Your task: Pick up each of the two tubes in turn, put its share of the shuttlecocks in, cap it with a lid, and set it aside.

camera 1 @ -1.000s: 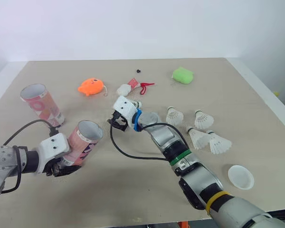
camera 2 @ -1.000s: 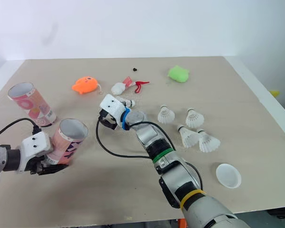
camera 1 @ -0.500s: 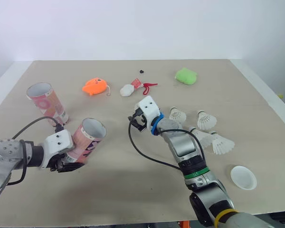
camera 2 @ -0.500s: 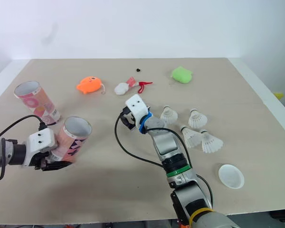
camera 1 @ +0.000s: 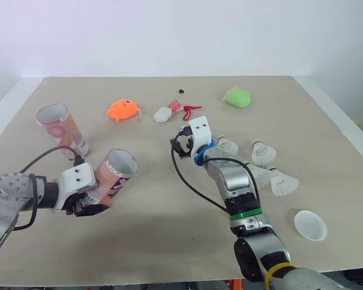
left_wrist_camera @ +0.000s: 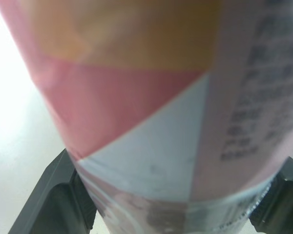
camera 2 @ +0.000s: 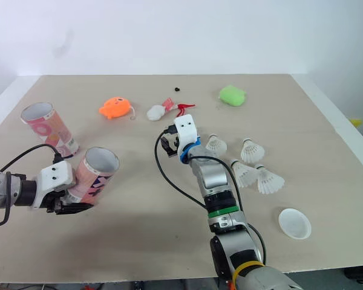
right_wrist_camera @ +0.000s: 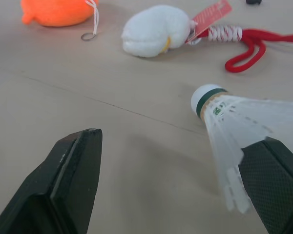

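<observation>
The left gripper [camera 1: 89, 207] is clamped on the lower end of the pink tube [camera 1: 112, 178], its two black fingers [left_wrist_camera: 58, 197] pressing on opposite sides of the wall. It holds the tube tilted above the table [camera 1: 169, 241], open mouth up and turned towards the middle. The second tube [camera 1: 63, 130] stands on the table at the far left, well apart from the first, mouth open. The right gripper [right_wrist_camera: 178, 144] is spread wide over the middle of the table, empty between its fingers. One shuttlecock [right_wrist_camera: 224, 131] lies just beside one of the fingers, cork pointing away towards the white plush toy [right_wrist_camera: 154, 30]; whether its feathers touch that finger is hard to tell. Four other shuttlecocks [camera 1: 261, 152] lie in a loose group on the robot's right. A white lid [camera 1: 309, 225] lies flat near the right front edge. At the far side of the table sit an orange toy [camera 1: 122, 109], a red cord [camera 1: 190, 109] and a green toy [camera 1: 236, 96].
</observation>
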